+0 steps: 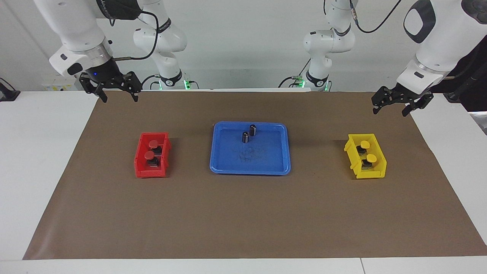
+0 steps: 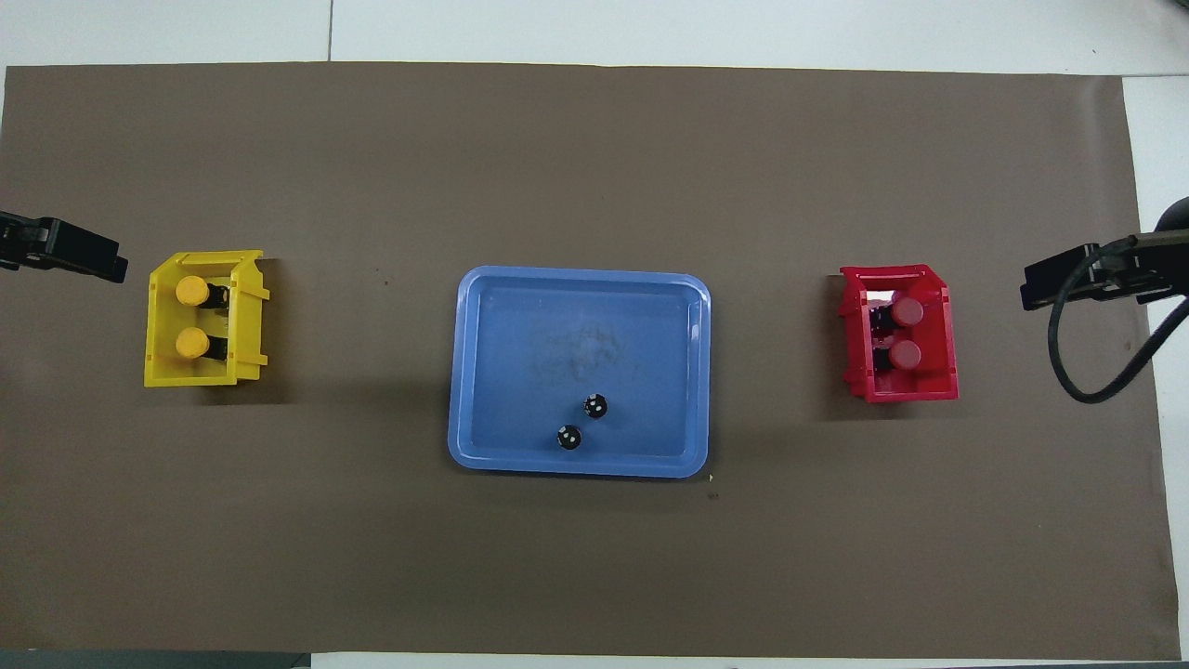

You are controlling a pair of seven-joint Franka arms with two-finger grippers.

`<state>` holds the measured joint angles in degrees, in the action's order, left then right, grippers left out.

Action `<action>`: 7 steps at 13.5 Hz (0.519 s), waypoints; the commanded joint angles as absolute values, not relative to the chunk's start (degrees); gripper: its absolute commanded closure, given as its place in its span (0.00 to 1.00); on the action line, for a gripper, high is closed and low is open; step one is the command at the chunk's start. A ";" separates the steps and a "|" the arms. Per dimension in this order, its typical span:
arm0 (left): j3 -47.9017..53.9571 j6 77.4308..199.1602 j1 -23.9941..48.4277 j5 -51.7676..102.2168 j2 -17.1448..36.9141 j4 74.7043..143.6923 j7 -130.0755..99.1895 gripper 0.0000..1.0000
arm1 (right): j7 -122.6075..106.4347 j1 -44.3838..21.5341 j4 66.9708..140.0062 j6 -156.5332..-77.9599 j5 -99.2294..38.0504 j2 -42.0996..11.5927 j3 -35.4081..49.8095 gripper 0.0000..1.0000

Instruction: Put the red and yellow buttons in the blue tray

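Right now, nothing is being held. The left pincer is being kept up in the air with its fingers spread apart, over the edge of the brown mat at its own end of the table. The right pincer is being kept up over the other end of the mat, spread apart too.

The two yellow buttons are sitting in the yellow bin, which is lying below the left pincer and a bit farther out from the robots. They are lined up one after the other, running away from the robots. The two red buttons are sitting in the red bin, lined up the same way, below the right pincer and a bit farther out.

The blue tray is lying in the middle, between the two bins and well apart from both pincers. Two small dark cylinders are standing in it, on the side nearer the robots. No button is in it yet.

It looks like the yellow ones are best picked by the left pincer and the red ones by the right, since each is being kept nearest its own bin. Each pincer is needing to be brought down and out, then carried in toward the middle.
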<state>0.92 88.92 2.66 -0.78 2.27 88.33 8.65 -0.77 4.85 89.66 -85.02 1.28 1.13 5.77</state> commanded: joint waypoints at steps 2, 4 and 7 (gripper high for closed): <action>0.62 88.60 2.55 0.44 -0.09 90.44 8.70 0.00 | -0.26 5.19 90.88 -85.78 0.44 2.11 5.98 0.00; 0.62 88.59 2.46 0.44 -0.44 90.44 8.70 0.00 | -0.26 5.19 90.88 -85.78 0.44 2.11 5.98 0.00; 0.53 86.94 2.46 0.44 -1.84 90.70 8.61 0.00 | -0.18 5.19 91.40 -85.78 0.44 2.37 5.98 0.00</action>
<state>0.80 88.49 2.65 -0.73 0.76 88.77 8.64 -0.77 4.85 89.70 -85.02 1.28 1.13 5.77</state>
